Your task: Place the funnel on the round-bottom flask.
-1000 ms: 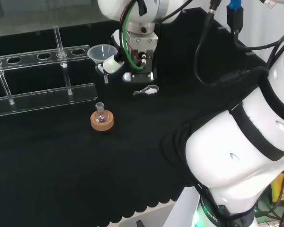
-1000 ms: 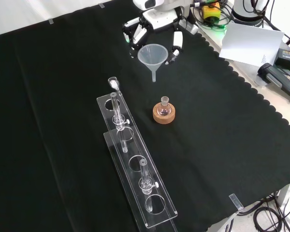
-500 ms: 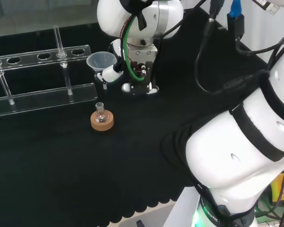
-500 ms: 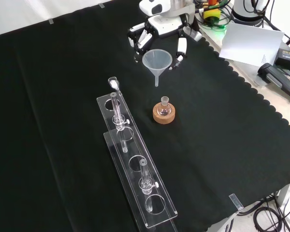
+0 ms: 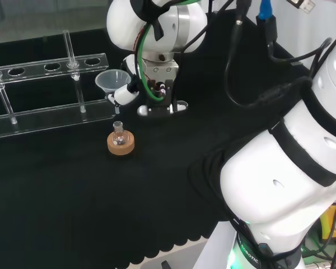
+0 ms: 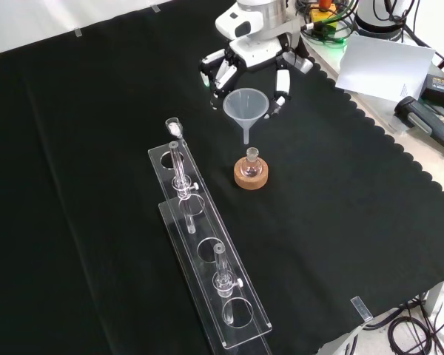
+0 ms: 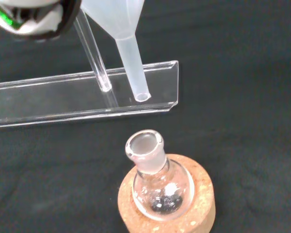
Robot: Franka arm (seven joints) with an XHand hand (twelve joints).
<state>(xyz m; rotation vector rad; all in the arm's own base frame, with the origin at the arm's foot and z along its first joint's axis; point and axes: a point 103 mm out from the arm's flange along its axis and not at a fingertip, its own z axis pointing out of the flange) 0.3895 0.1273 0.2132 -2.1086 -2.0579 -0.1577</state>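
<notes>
- Funnel [image 6: 245, 106] hangs in the air, held by the robot hand [image 6: 255, 61], whose fingers curl round the wide cone from above; the stem points down, just short of the flask [image 6: 251, 163] in the front view.
- In the wrist view the stem tip [image 7: 141, 96] sits above and to one side of the flask mouth [image 7: 144, 144], not yet over it and not touching.
- Judged from its thin translucent plastic, the funnel is light and fairly stiff, though the cone rim would likely flex if squeezed; it looks smooth and could slip or tilt in the fingers.
- Holding at the cone, as now, seems the sensible place: it leaves the stem free to enter the neck.
- Flask is small clear glass, fragile, seated upright in a cork ring [image 6: 251, 176]. A sideways knock from the stem could tip it or shift the ring on the cloth.
- Neck is narrow, so the stem needs to be lined up closely before lowering.
- Clear rack [image 6: 207, 251] with its upright tubes stands just beside the flask, to its left in the front view; that side is tight.
- Surface [image 6: 340, 222] to the right of the flask in the front view lies bare, with open room well short of the scalloped cloth edge.
</notes>
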